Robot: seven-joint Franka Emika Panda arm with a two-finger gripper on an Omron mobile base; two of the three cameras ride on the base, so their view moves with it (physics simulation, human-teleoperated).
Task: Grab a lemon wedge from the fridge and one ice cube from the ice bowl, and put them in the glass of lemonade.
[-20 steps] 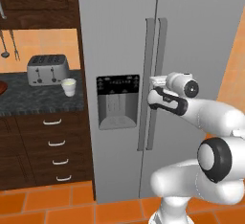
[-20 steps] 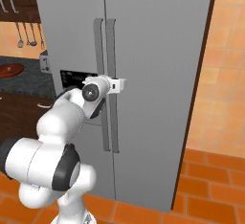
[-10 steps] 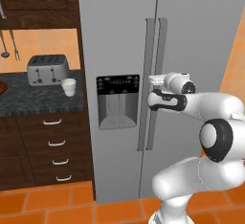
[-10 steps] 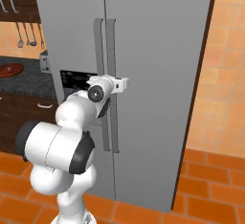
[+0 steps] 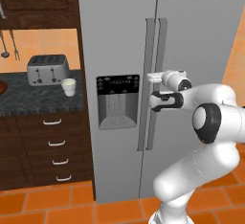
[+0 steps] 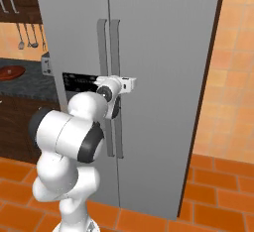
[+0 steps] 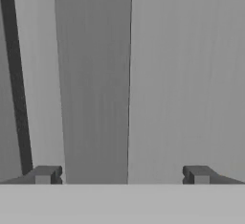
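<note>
The grey two-door fridge [image 5: 191,36] stands closed, so the lemon wedge is hidden. My gripper [image 5: 152,101] is at mid-height on the long door handles [image 5: 162,50], just right of the black dispenser panel [image 5: 118,101]. In the hand view the gripper [image 7: 122,175] is open, with one vertical handle [image 7: 93,74] standing between its fingertips [image 7: 45,174], untouched. The glass of lemonade [image 5: 69,86] stands on the dark counter beside the toaster. The reddish ice bowl [image 6: 11,72] lies further left; its rim [image 5: 1,87] just shows. No ice cube can be made out.
A silver toaster [image 5: 47,69] sits at the back of the counter [image 5: 33,101], above dark drawers [image 5: 52,144]. Utensils [image 6: 31,35] hang on the orange wall. The floor [image 6: 218,196] is orange tile, with an orange wall to the fridge's right.
The arm's elbow has swung up and across to the right. The hand has stayed at the fridge handles, rising slightly. The fridge doors remain closed.
</note>
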